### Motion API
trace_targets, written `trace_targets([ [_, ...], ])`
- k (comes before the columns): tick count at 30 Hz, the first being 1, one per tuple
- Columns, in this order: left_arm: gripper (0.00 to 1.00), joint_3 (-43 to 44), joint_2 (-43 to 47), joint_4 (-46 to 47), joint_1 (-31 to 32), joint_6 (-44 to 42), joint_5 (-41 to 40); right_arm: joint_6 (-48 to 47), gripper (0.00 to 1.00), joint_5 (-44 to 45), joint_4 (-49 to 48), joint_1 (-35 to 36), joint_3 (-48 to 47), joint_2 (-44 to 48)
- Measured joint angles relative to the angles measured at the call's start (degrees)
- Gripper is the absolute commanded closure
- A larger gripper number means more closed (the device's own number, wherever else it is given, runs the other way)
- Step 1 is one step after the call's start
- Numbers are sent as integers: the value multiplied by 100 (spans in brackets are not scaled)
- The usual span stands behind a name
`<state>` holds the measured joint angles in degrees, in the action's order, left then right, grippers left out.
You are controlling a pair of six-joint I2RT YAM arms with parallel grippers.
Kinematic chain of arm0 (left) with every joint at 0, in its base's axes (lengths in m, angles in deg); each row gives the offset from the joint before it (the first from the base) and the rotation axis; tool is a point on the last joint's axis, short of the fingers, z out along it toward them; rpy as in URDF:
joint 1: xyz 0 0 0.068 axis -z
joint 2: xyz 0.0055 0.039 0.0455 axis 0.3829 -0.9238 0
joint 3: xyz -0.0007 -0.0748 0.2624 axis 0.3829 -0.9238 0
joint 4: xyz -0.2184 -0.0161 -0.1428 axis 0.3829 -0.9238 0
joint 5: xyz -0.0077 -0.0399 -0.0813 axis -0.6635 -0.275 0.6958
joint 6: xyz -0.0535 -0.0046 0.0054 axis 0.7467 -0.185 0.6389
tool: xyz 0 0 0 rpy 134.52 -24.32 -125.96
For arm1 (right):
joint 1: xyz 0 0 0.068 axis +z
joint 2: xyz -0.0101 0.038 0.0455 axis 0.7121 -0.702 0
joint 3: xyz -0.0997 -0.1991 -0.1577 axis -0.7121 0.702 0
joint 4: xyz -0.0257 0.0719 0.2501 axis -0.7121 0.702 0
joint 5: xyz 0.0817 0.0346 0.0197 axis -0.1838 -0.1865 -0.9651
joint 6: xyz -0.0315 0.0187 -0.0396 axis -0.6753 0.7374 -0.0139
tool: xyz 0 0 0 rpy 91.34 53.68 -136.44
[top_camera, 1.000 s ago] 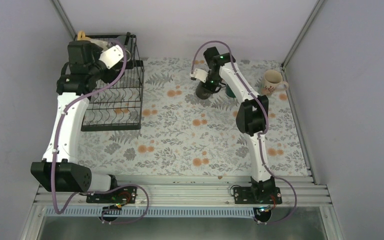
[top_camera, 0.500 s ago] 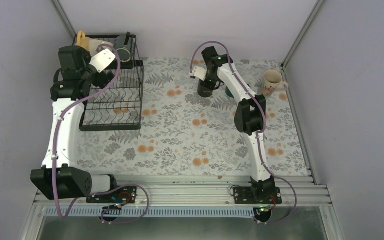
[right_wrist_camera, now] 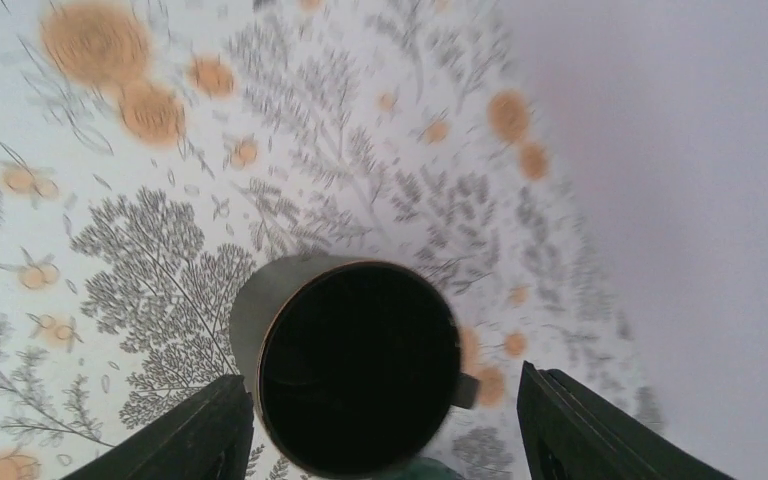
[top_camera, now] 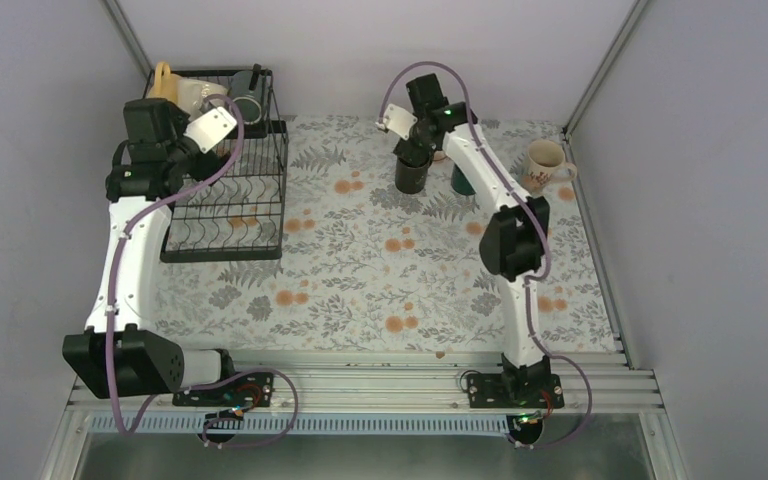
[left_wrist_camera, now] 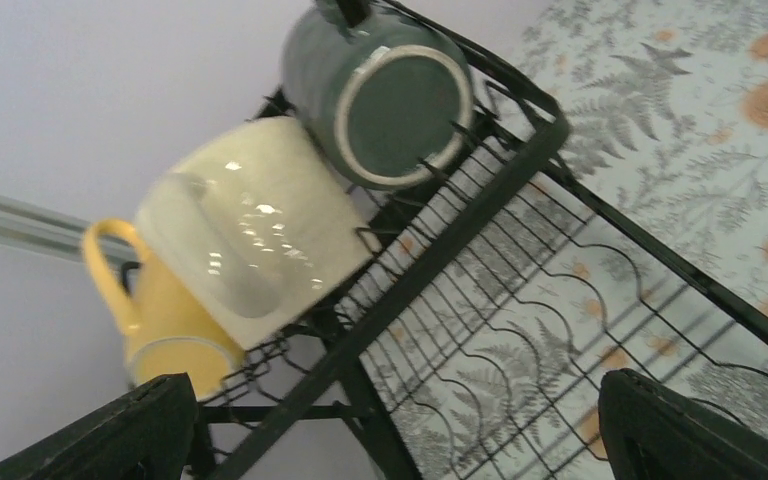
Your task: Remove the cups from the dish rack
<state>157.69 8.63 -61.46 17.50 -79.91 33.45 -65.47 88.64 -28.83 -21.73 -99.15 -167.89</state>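
Right wrist view: right gripper (right_wrist_camera: 385, 400), wide and empty, straddles the black ceramic mug (right_wrist_camera: 360, 385) at the table's (top_camera: 360, 270) 12 o'clock, seemingly without contact. Left gripper (left_wrist_camera: 397, 400), wide and empty, faces the black wire dish rack (left_wrist_camera: 440, 260).

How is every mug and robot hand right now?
Black wire dish rack: holds three mugs.
Yellow ceramic mug: tipped, in rack.
Glossy beige mug: tipped, in rack.
Dark grey mug: sideways, in rack.
Black mug: upright on flowery table.
Lettered cream mug: upright on table.
Dark green mug: on table, mostly hidden.
Left fingers: open.
Right fingers: open.
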Motion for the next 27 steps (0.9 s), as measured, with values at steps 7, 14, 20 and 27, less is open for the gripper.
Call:
trace_targets([
  [7, 0, -577, -72, -890, -46, -1003, 503, 120, 31, -221, -289, 308, 549, 1410],
  [14, 43, -2251, 42, -1207, -437, -2697, 326, 267, 41, -1086, -238, 400, 1134, 2240],
  [20, 94, -2070, -549, -802, -533, -2955, 210, 402, 40, -1545, -190, 400, 1650, 2583],
  [27, 98, -2131, -1126, -258, -560, -3036, 101, 413, 39, -1598, -214, 400, 2094, 2793],
])
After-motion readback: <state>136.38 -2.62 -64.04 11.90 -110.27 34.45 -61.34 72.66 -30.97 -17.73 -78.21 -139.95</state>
